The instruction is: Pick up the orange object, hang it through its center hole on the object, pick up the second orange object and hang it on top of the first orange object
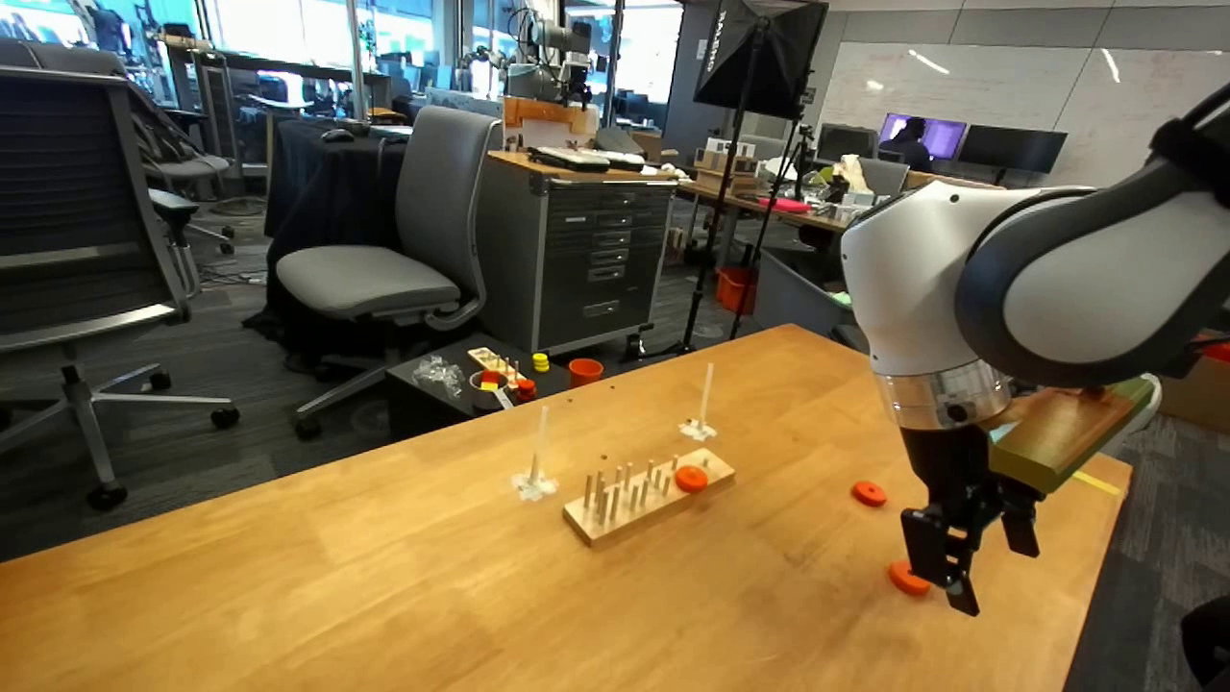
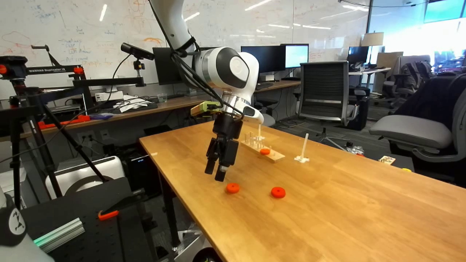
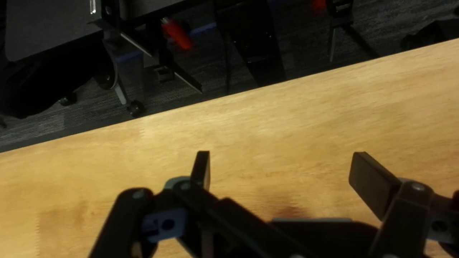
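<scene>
Two loose orange objects, flat round discs, lie on the table: a disc (image 1: pixel 869 493) and another disc (image 1: pixel 909 579) that a finger partly covers in that exterior view. Both discs (image 2: pixel 233 187) (image 2: pixel 278 192) also show in an exterior view. The pale wooden rack with its row of upright pegs is the object (image 1: pixel 721 472); a third orange disc (image 1: pixel 691 479) is at its sparser end, and I cannot tell whether a peg runs through it. Above the table, my gripper (image 2: pixel 214 174) hangs tilted near the loose discs. Wide apart in the wrist view, its fingers (image 3: pixel 373 182) have only bare wood between them.
Two thin standalone uprights (image 1: pixel 540 442) (image 1: pixel 706 396) rise from the table near the rack. A table edge (image 3: pixel 229 96) crosses the wrist view, with dark floor beyond. A low black side table (image 1: pixel 437 394) with small items stands past the table's far edge.
</scene>
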You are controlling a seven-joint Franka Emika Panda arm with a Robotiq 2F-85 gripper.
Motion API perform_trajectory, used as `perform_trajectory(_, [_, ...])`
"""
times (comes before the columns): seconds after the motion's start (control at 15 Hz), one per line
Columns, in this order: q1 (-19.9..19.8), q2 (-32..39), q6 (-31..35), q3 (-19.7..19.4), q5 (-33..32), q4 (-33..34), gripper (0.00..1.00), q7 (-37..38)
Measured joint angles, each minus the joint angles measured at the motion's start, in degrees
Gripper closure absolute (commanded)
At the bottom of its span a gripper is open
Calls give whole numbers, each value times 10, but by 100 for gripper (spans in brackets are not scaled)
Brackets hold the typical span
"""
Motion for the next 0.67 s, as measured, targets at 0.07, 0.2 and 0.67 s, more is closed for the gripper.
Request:
perform_trajectory(0.07, [-1,1,19,0,4,-2,0,6])
perform_trajectory(0.2, [-3,7,93,1,28,-13,0,20])
perform_trajectory(0.67, [-3,28,369,2,96,-76,0,76])
